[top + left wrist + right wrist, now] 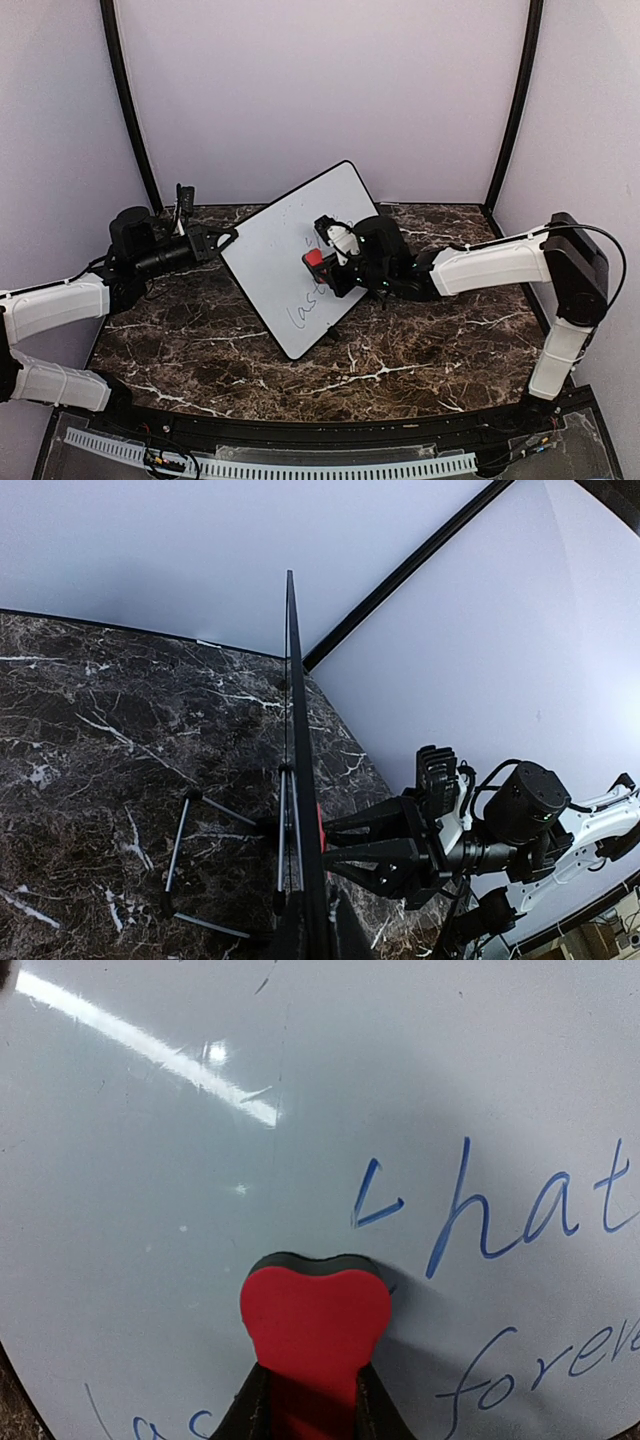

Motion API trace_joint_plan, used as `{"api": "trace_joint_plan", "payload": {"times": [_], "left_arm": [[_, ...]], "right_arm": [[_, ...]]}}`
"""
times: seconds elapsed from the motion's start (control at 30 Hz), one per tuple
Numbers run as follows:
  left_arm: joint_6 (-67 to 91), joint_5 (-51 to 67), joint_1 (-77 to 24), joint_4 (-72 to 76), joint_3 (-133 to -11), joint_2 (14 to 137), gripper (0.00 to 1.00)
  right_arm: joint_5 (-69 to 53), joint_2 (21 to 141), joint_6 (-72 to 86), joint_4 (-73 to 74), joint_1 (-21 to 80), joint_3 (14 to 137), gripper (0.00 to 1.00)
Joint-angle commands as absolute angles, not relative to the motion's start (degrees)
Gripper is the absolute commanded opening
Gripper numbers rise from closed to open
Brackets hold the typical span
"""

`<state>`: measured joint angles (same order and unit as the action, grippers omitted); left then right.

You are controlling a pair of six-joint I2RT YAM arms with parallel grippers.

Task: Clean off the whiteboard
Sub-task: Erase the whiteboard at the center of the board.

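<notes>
The whiteboard (275,265) stands tilted on the marble table, white with a thin black frame and handwriting in its middle and lower part. My left gripper (214,243) is shut on its left edge; in the left wrist view the whiteboard (297,740) appears edge-on, running into the left gripper (312,942). My right gripper (330,264) is shut on a red eraser (314,258) pressed against the board face. In the right wrist view the eraser (315,1315) sits between the fingers (250,1410), touching the whiteboard (200,1170) just left of blue writing (520,1215).
A thin metal wire stand (180,850) rests on the dark marble table (400,340) behind the board. The small black object (185,200) at the back left is the camera on my left wrist. Black corner posts (130,110) and pale walls enclose the table.
</notes>
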<state>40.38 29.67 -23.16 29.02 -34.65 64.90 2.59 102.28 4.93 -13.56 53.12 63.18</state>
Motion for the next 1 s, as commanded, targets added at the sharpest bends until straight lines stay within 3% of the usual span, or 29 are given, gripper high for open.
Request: {"api": "trace_joint_plan", "payload": {"times": [0.0, 0.4, 0.8, 0.97], "left_arm": [[41.4, 36.6, -24.5, 38.4, -35.5, 61.7, 0.00], [41.0, 36.3, -24.5, 38.1, -35.5, 61.6, 0.00], [41.5, 36.7, -24.5, 38.7, -35.5, 62.1, 0.00], [41.8, 37.0, -24.5, 39.1, -35.4, 62.4, 0.00]], "right_arm": [[0.7, 102.6, 5.3, -10.8, 52.9, 62.6, 0.22], [0.8, 107.9, 1.6, -5.8, 51.3, 76.9, 0.23], [-1.3, 101.7, 5.1, -9.5, 51.2, 60.3, 0.22], [-0.9, 100.4, 5.1, -9.8, 51.2, 58.7, 0.22]]}}
